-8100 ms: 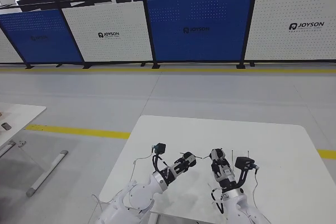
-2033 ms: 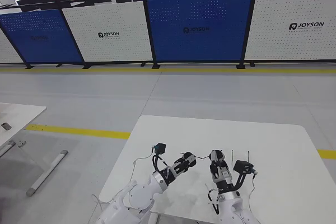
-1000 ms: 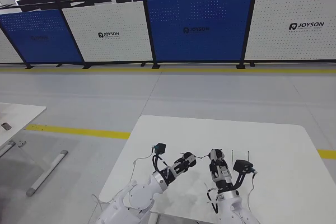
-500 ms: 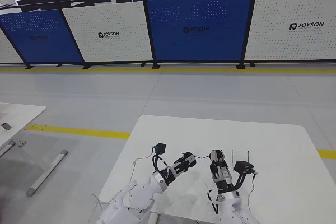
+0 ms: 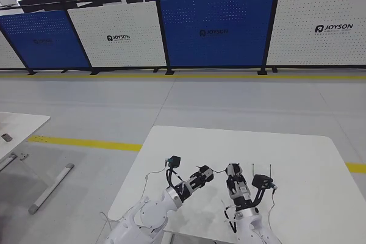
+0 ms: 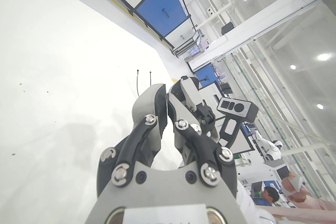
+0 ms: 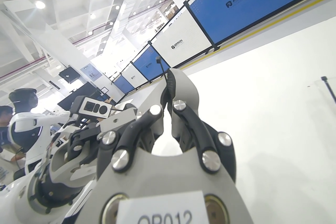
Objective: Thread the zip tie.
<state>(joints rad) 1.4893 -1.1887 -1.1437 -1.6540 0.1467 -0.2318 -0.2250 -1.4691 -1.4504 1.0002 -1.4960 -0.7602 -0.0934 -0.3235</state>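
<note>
A thin black zip tie (image 5: pixel 218 171) spans the short gap between my two grippers above the near middle of the white table (image 5: pixel 293 146). My right gripper (image 5: pixel 233 169) (image 7: pixel 170 75) is shut on it, and the square head (image 7: pixel 158 59) sticks out past the fingertips. Facing it, my left gripper (image 5: pixel 206 172) (image 6: pixel 167 100) is also shut, with a small black bit of the tie pinched at its tips. In the left wrist view the right gripper (image 6: pixel 183 89) sits just behind the left fingertips.
Two spare zip ties (image 5: pixel 253 171) (image 5: pixel 269 170) stand upright side by side on the table just right of the right gripper; they show as spare ties (image 6: pixel 137 83) (image 6: pixel 150 78) and one as a spare tie (image 7: pixel 330 89). The table's far half is bare white surface.
The right arm has shifted slightly left, toward the left gripper. The left arm has kept still and both grippers stay shut.
</note>
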